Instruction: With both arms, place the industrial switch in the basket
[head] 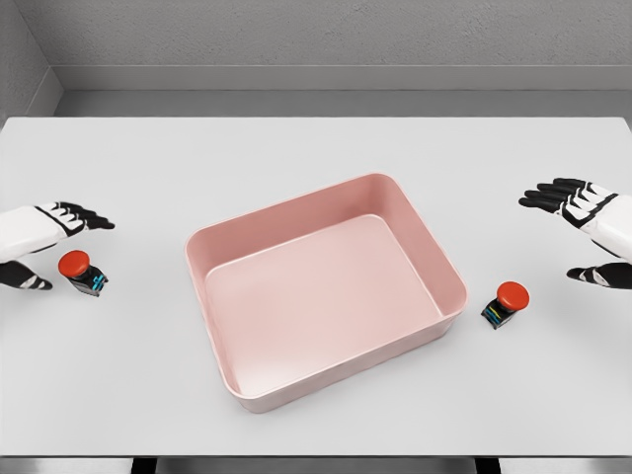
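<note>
A wide, flat white worktop [316, 148] fills most of the head view, with a grey wall behind it.

At its centre sits a large, shallow pink plastic basket [219, 249], rectangular with rounded corners and turned slightly askew. Its inside holds nothing.

A white robot arm enters from each side. The left robot hand [49, 247], with black fingers, reaches in at the left edge; its fingers are spread and released, gripping nothing. The upper fingers extend above the left switch and the thumb lies below and to its left, so the switch sits just beside the open hand, apparently not touched. The right robot hand [583, 232] hovers at the right edge, fingers likewise spread and relaxed, holding nothing, with the right switch lying apart from it, lower and to the left.

Two small industrial switches rest on the worktop outside the basket. The left industrial switch [81, 272] has a round red push-button cap on a small dark body with a blue-green patch. The right industrial switch [506, 303], just beside the basket's right corner, looks the same: red mushroom cap, dark base, tilted.

Any writing on the switches is too small to read.
</note>
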`<state>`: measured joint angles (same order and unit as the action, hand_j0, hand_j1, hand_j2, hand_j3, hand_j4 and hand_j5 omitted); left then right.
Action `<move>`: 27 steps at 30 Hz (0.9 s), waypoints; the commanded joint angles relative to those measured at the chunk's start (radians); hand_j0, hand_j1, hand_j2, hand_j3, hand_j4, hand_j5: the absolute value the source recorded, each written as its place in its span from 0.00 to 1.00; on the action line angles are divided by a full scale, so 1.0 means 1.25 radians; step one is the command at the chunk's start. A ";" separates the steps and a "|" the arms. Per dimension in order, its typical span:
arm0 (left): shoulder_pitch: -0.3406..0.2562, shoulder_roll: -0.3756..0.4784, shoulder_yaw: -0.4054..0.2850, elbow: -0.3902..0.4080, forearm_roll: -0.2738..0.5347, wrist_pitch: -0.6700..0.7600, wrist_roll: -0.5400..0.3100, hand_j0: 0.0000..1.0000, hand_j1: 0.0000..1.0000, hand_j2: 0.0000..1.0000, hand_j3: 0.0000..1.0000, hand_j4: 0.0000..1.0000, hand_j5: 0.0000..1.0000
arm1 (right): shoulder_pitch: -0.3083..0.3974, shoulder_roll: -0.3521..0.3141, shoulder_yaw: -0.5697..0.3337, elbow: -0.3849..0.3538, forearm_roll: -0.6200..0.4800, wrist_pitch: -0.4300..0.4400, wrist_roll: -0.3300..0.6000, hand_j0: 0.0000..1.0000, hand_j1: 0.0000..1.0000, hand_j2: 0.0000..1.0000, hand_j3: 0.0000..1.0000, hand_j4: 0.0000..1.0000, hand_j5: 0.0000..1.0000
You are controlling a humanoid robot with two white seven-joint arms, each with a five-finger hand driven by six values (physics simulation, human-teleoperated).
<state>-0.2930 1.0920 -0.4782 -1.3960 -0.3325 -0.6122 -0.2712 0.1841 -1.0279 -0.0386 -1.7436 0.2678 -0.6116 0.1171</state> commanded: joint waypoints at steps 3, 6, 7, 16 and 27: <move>0.000 0.004 0.001 -0.002 0.005 0.001 0.000 1.00 1.00 1.00 1.00 1.00 1.00 | -0.001 -0.001 0.000 0.001 -0.004 0.001 -0.002 1.00 1.00 1.00 1.00 1.00 1.00; 0.001 0.004 0.001 -0.002 0.005 0.001 0.000 1.00 1.00 1.00 1.00 1.00 1.00 | 0.004 -0.005 -0.001 0.006 -0.004 0.001 -0.003 1.00 1.00 1.00 1.00 1.00 1.00; 0.002 0.003 0.000 -0.002 0.002 0.001 0.000 1.00 1.00 1.00 1.00 1.00 1.00 | 0.004 -0.006 -0.002 0.008 -0.003 0.001 -0.002 1.00 1.00 1.00 1.00 1.00 1.00; 0.016 -0.007 -0.016 -0.016 -0.031 0.001 0.000 1.00 1.00 1.00 1.00 1.00 1.00 | -0.017 -0.008 -0.008 0.008 0.040 0.001 0.206 1.00 1.00 1.00 1.00 1.00 1.00; 0.002 -0.024 -0.024 -0.032 -0.031 0.001 0.003 1.00 1.00 1.00 1.00 1.00 1.00 | -0.104 0.000 0.063 -0.007 0.041 0.001 0.327 1.00 1.00 1.00 1.00 1.00 1.00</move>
<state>-0.2914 1.0656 -0.5065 -1.4332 -0.3769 -0.6121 -0.2678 0.0506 -1.0291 0.0123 -1.7505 0.3254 -0.6129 0.5121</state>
